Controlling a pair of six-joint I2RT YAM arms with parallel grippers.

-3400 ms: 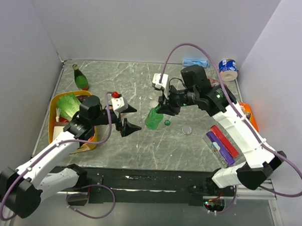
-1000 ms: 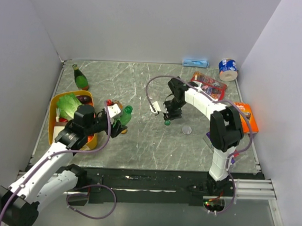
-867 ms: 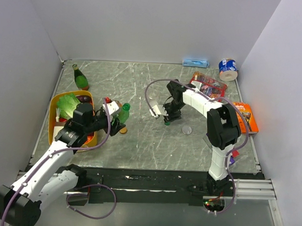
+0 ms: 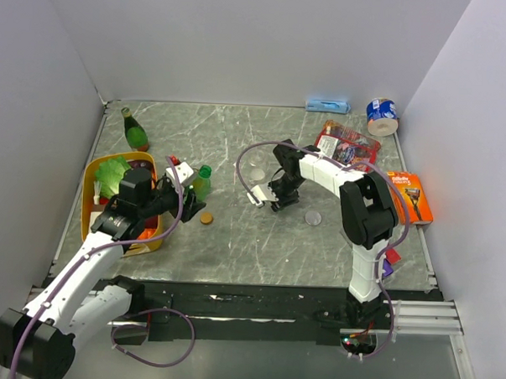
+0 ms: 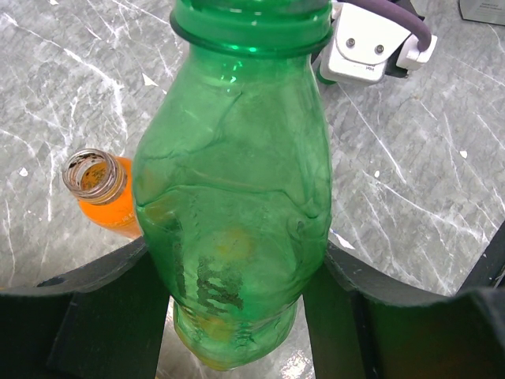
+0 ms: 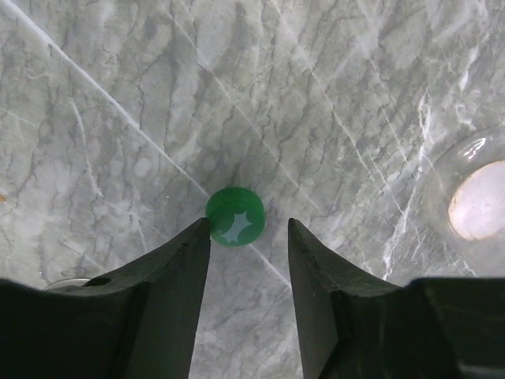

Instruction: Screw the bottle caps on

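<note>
My left gripper (image 5: pixel 237 260) is shut on the body of the bright green bottle (image 5: pixel 237 158), which it holds tilted above the table beside the basket (image 4: pixel 201 180). The orange bottle (image 5: pixel 102 193) stands open-necked on the table close by (image 4: pixel 206 218). My right gripper (image 6: pixel 248 225) is open, pointing down, with its jaws on either side of the green cap (image 6: pixel 235 215); the left fingertip touches the cap's edge. In the top view that cap is hidden under the gripper (image 4: pixel 277 202). A clear cap (image 4: pixel 313 217) lies just to the right.
The yellow basket (image 4: pixel 88 201) of greens stands at the left, the dark-green red-bottomed bottle (image 4: pixel 135 132) behind it. A clear round object (image 4: pixel 255 169) sits behind the right gripper. A red packet (image 4: pixel 349 143), a can (image 4: pixel 382 116) and an orange box (image 4: pixel 409 196) lie at the right.
My left gripper has carried the green bottle a little left and back. My right gripper has come down left over the green cap, and its jaws have widened.
</note>
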